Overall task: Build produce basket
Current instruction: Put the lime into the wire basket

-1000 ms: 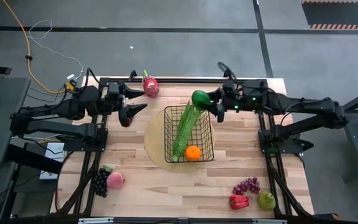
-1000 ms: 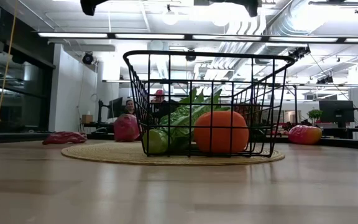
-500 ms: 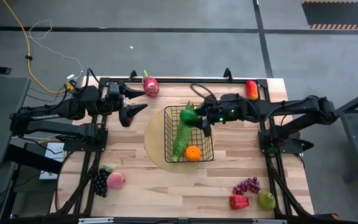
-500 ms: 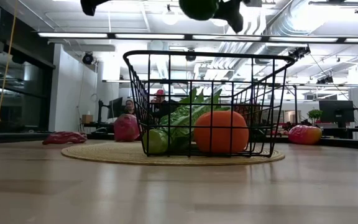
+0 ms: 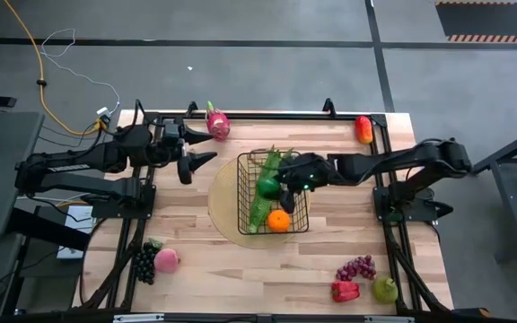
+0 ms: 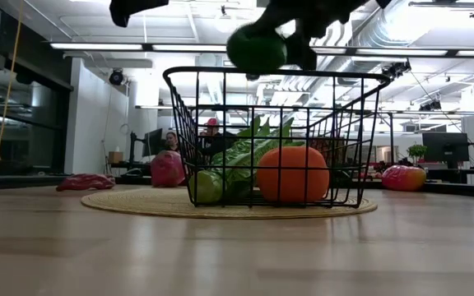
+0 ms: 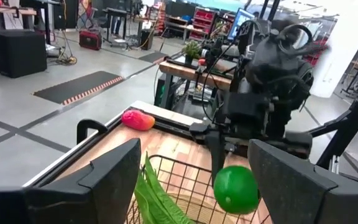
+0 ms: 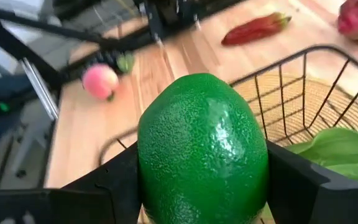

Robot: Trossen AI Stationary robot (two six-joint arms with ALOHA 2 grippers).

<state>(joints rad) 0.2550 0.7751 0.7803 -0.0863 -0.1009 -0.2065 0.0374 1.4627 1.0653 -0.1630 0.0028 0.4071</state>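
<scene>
The black wire basket (image 5: 243, 162) stands on a round tan disc (image 5: 223, 202) at mid-table. It holds long green pods (image 5: 260, 205) and an orange (image 5: 279, 221). My right gripper (image 5: 283, 189) is shut on a green round fruit (image 5: 268, 187) above the basket's open top. In the low view the fruit (image 6: 256, 48) hangs just above the rim. My left gripper (image 5: 197, 161) is open and empty left of the basket, and its wrist view shows the green fruit (image 7: 235, 189) and the basket (image 7: 185, 180). My right gripper pinches the green fruit by two opposite sides (image 8: 160, 180) between its two fingers (image 8: 107, 186). The fingers come from the table's right, slanting down. The fruit is lifted clear, over the basket's inside and above the pods.
A pink dragon fruit (image 5: 216, 124) lies at the far edge and a red-orange fruit (image 5: 363, 129) at the far right. Dark grapes (image 5: 144, 262) and a peach (image 5: 166, 260) lie near left. Red grapes (image 5: 357, 267), a red pepper (image 5: 345, 290) and a green apple (image 5: 384, 289) lie near right.
My right gripper has carried the green fruit from beyond the basket's far right corner toward the near edge and a little left, going down until it hangs over the basket's open top. It has stayed shut on the fruit.
</scene>
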